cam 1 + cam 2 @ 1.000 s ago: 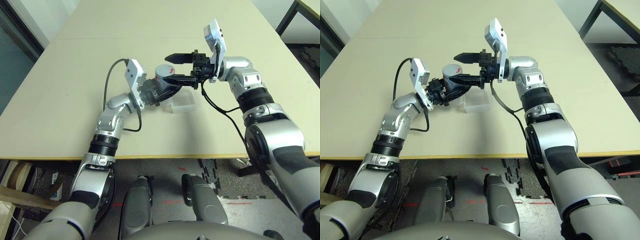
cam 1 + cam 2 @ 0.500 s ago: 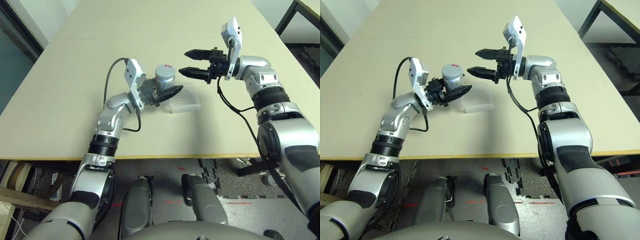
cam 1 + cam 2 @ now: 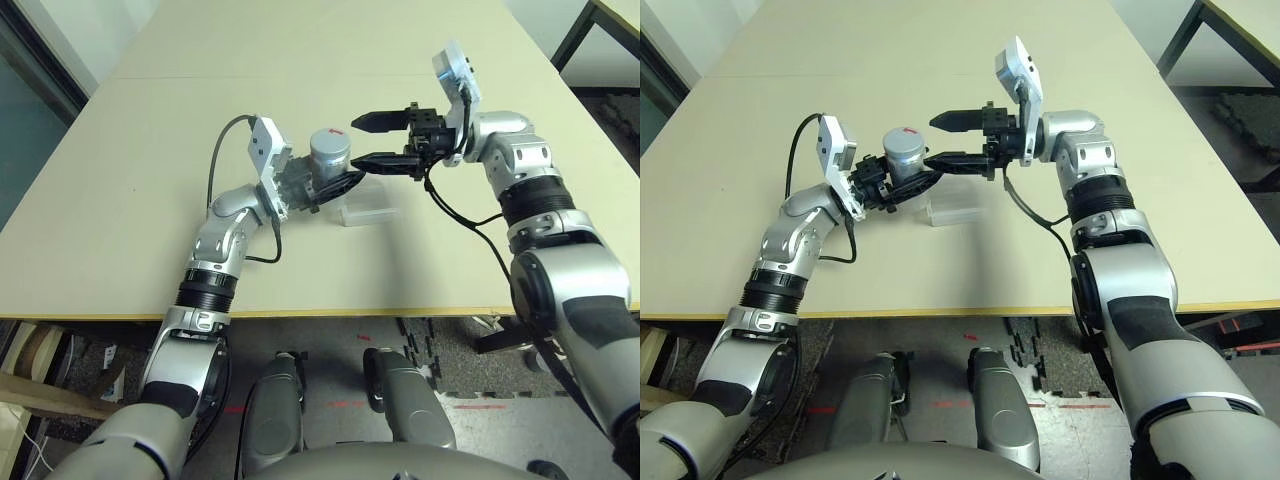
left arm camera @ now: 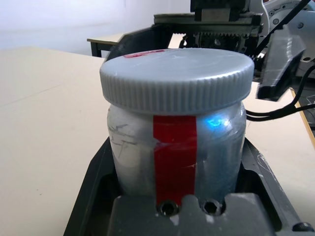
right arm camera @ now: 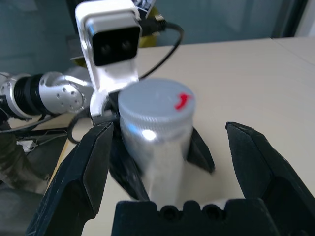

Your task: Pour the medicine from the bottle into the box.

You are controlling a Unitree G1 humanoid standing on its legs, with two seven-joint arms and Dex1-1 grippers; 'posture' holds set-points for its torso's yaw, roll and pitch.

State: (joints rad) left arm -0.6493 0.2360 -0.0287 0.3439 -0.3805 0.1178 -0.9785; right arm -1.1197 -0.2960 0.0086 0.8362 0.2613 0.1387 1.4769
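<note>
Right gripper (image 3: 366,140) spread wide, facing the cap (image 4: 177,73) | left gripper (image 3: 902,186) pinching bottle (image 3: 328,160) upright, steadying it for uncapping | box (image 3: 367,206) below

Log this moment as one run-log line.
left gripper: shut on bottle, upright, cap on | right gripper: open, beside cap | box: on table, nothing poured

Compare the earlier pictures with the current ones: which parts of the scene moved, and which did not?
The right tool, open throughout, drew away to the right from the bottle and has now swung back, its fingers again reaching toward the capped top. It took hold of nothing. The left tool stayed shut on the bottle, held upright in place. The box lay unmoved on the table.
</note>
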